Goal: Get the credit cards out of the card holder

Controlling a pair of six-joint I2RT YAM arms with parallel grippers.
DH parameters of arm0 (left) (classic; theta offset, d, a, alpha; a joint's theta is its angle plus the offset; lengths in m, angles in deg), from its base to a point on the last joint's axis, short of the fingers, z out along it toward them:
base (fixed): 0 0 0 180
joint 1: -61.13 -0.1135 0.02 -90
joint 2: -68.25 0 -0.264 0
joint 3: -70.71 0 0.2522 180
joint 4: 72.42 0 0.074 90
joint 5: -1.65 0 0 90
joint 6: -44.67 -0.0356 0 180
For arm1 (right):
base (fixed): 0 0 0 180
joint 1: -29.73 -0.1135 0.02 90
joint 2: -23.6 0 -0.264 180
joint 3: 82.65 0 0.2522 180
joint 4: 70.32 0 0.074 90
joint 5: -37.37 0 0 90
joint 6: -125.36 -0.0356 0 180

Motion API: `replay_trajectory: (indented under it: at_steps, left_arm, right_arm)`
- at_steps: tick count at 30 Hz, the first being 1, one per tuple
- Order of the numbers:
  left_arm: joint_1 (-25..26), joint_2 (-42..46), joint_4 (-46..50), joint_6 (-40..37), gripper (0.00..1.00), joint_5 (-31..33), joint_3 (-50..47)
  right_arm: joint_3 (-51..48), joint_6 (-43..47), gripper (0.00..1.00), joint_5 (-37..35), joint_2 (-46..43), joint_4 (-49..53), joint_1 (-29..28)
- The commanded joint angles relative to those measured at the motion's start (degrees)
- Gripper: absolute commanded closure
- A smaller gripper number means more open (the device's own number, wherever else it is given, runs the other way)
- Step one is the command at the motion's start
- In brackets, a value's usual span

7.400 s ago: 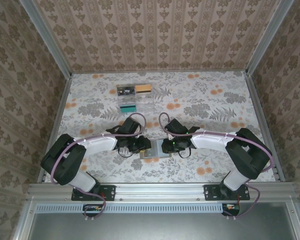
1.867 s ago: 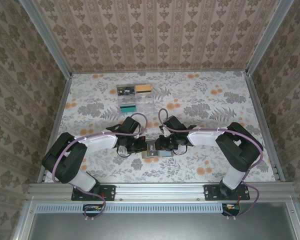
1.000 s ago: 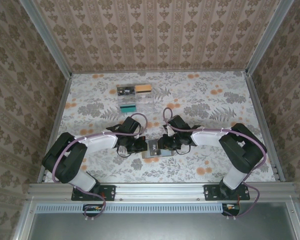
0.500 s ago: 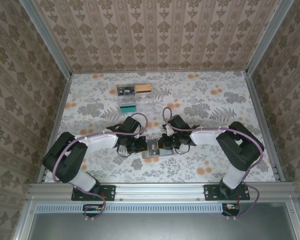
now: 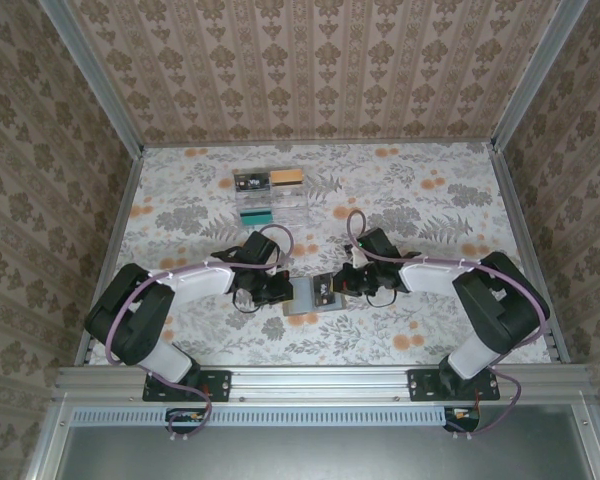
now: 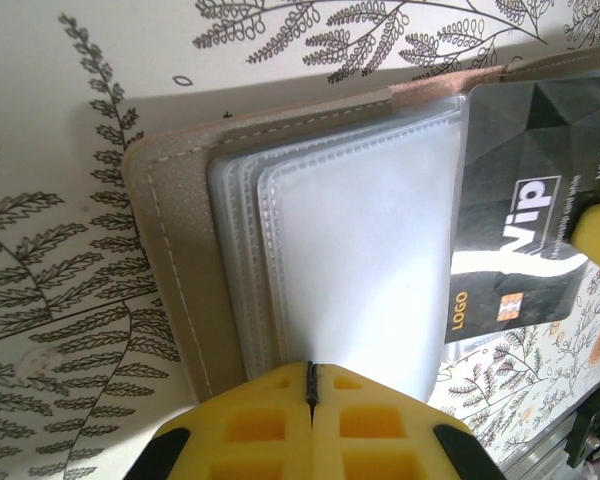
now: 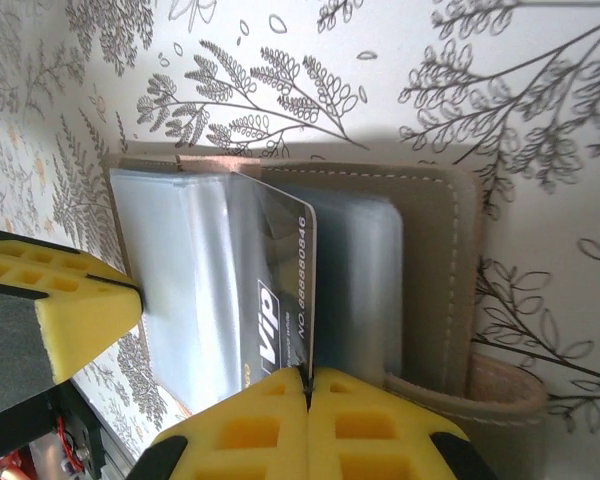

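The card holder (image 5: 302,299) lies open on the floral table between both arms, tan outside with clear plastic sleeves (image 6: 360,240) inside. My left gripper (image 6: 311,372) is shut on the near edge of a sleeve, pinning the holder (image 6: 170,280). My right gripper (image 7: 307,376) is shut on a dark credit card (image 7: 280,300) printed "VIP", which stands partly drawn out of a sleeve. The same card (image 6: 525,225) lies over the holder's right half in the left wrist view. From above, the left gripper (image 5: 280,291) and right gripper (image 5: 334,288) flank the holder (image 7: 435,260).
A clear plastic tray (image 5: 271,197) with a few small items stands on the table behind the arms. Patterned walls close in the table on three sides, and a metal rail (image 5: 320,380) runs along the near edge.
My right gripper has pulled back to the right with the dark card, drawing it further out of the sleeve. The left gripper has stayed on the holder.
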Motion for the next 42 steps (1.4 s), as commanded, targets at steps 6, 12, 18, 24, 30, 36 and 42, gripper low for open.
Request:
replay_trajectory:
  at_steps: [6,12,18,24,30,36,42]
  left_arm:
    - [-0.55,3.99,3.46,0.06,0.99,1.54,3.19]
    - [-1.59,9.43,0.35,2.34,0.62,5.11,5.31]
    - [-4.32,13.86,-6.86,6.22,0.42,3.2,4.2]
    - [-5.97,15.33,-13.32,9.66,0.4,-2.06,3.76]
    - [-6.66,12.45,-21.89,15.2,0.48,-9.4,3.14]
    - [-6.53,11.0,-24.79,16.44,0.55,-10.8,3.57]
    - [-6.18,9.86,-28.33,18.05,0.6,-14.08,3.74]
  right_arm:
    - [0.34,2.12,1.0,0.46,-6.55,5.62,2.09]
    - [2.81,2.55,1.0,0.14,-10.63,7.9,3.33]
    - [5.73,2.26,1.0,0.43,-13.96,8.85,4.67]
    - [8.25,0.21,1.0,3.46,-14.91,5.99,5.47]
    - [9.75,-4.71,1.0,8.5,-13.82,-1.58,5.82]
    - [10.27,-7.34,1.0,11.33,-12.89,-5.82,5.83]
    - [9.8,-9.55,1.0,13.8,-12.07,-9.98,5.81]
